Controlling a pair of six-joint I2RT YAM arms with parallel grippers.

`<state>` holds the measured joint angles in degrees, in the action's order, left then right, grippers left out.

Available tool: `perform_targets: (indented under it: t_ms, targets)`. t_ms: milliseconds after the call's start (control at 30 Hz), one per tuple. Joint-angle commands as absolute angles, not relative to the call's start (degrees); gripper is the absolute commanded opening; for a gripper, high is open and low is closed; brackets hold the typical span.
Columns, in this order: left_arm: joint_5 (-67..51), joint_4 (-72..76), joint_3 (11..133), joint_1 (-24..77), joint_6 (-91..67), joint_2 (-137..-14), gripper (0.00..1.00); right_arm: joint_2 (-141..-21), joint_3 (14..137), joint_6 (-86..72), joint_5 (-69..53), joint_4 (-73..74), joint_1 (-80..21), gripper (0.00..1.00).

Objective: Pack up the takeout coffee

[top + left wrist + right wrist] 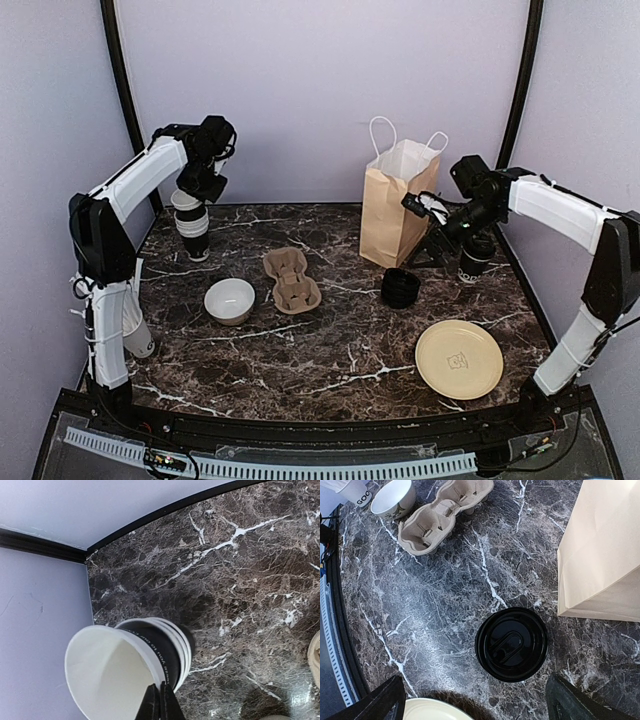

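Your black paper cup with white lettering (477,258) stands back right on the dark marble tabletop (330,350), near the brown paper bag (398,205). Expect it light, thin-walled, crushable: take it mid-body, gently. Your right hand (475,685) gapes wide; your left hand (160,702) is closed at the rim of the lidless nested cup stack (150,655).

Bright, even overhead light, soft shadows; glare sheens the marble table (420,620); the left wrist view curves at its edges.
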<state>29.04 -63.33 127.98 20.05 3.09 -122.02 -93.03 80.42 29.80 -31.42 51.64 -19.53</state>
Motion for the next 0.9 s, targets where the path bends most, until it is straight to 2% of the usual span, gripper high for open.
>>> perform_targets:
  t_ms: [0,33,100,167,233,867]
  targets:
    - [19.1,-63.3,129.2,22.5,2.1,-117.5,0.0,-93.2,81.4,30.4,-31.3,51.8,-20.1,0.99]
    - [29.7,-61.5,127.3,23.6,4.3,-116.7,0.0,-93.3,81.4,30.4,-31.3,51.7,-20.2,0.99]
    - [41.5,-60.9,127.1,23.2,6.3,-117.8,0.0,-93.6,81.9,30.5,-31.3,52.0,-20.3,0.98]
    - [37.9,-66.6,131.1,20.3,3.9,-121.0,0.0,-93.9,82.5,30.6,-31.5,52.6,-20.4,0.99]
    - [35.9,-65.5,129.3,19.7,4.1,-119.6,0.0,-93.5,82.1,30.7,-31.5,52.5,-20.5,0.99]
    - [39.4,-65.0,130.4,21.3,5.1,-115.5,0.0,-93.4,82.2,30.9,-31.0,52.7,-20.8,0.98]
